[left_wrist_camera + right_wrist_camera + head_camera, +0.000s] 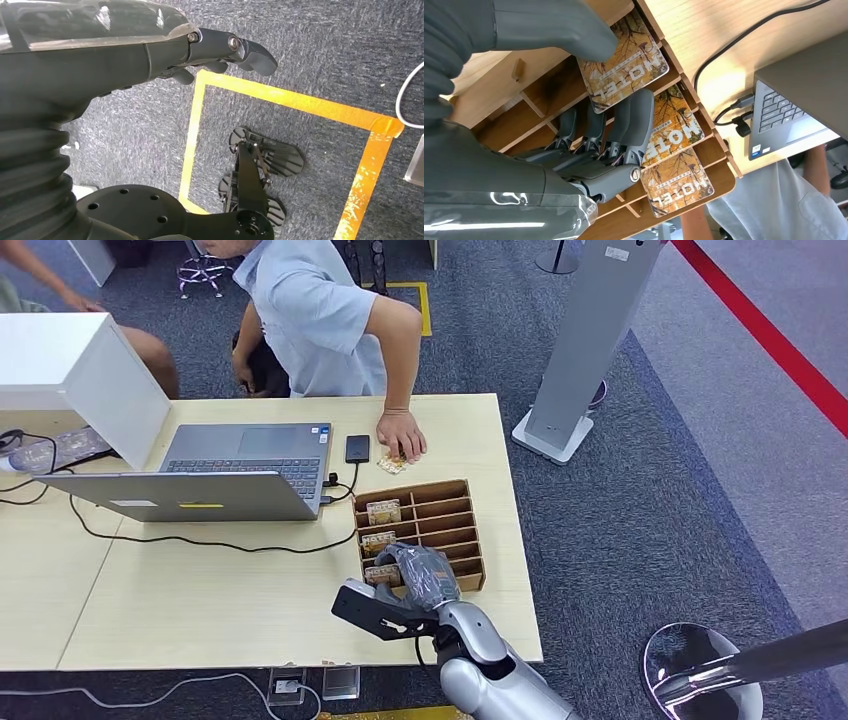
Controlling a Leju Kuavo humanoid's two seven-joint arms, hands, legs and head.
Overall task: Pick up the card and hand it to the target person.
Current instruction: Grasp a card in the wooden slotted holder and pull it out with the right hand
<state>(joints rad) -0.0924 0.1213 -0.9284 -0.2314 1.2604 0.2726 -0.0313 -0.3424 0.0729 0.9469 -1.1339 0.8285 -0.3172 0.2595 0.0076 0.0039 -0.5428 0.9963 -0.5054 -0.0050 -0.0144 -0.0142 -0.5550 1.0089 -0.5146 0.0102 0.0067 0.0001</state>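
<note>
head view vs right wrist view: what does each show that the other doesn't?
Head view alone: the phone, the loose card under the person's hand on the table, the white stand on the carpet, the red floor line.

Right wrist view alone: how the right hand takes the nearest card, thumb on its face and fingers behind it.

Both: the wooden card rack, the laptop, its cable, the person's pale blue shirt.

cards in rack right of laptop; phone behind rack.
</note>
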